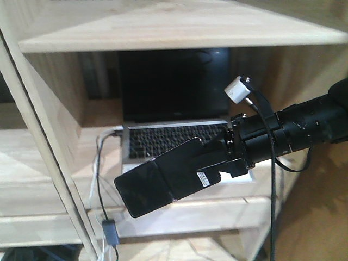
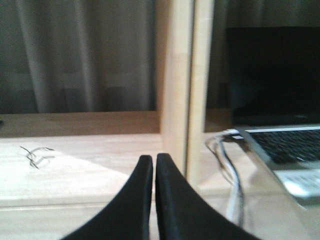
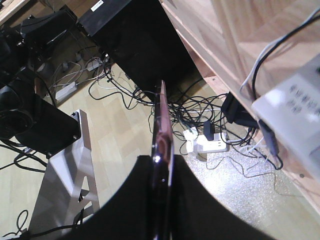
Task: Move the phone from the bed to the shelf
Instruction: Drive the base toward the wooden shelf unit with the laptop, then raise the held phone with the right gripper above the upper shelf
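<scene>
**Most of the carry done; the set-down is left**

Two pads of the right gripper [image 1: 182,163] pinch the phone [image 1: 141,193] edge-on, and the right wrist view shows its rose-gold edge clamped between them. The left gripper [image 2: 154,165] has its jaws pressed together on nothing. The phone hangs tilted in the air, off the bed, which no view shows. It is just near of the open laptop [image 1: 174,138] that stands in the shelf [image 1: 163,27]. No board appears to touch it. Judged from this, what remains is lowering it onto a bare board, perhaps to the left of the laptop, and letting go.
</scene>
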{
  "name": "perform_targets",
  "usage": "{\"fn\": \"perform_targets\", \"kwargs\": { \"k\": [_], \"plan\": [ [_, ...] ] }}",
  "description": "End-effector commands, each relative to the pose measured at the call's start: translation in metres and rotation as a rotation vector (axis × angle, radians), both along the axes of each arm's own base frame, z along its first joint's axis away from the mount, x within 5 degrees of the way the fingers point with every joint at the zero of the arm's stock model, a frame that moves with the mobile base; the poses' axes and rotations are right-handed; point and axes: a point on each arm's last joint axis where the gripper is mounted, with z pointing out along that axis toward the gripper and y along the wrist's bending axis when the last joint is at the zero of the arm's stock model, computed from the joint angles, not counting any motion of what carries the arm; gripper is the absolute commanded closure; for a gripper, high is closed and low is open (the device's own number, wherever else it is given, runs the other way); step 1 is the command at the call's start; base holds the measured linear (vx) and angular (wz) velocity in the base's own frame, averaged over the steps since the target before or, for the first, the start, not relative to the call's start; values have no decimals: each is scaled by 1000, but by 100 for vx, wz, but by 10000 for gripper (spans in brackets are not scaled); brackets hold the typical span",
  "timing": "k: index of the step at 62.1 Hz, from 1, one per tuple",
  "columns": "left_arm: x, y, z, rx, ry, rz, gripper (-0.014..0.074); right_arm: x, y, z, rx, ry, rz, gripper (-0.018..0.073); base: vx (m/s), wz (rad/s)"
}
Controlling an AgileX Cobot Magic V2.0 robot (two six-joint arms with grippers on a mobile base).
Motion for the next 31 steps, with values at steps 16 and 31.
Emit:
{"fn": "perform_targets", "kwargs": {
  "k": [16,31],
  "plan": [
    [-1,0,15,-11,-108,-2,595,-10,3,26,115,-9,51,561,16,12],
    [-1,0,15,-11,-108,-2,595,-10,3,26,115,-9,51,561,6,3]
  ]
}}
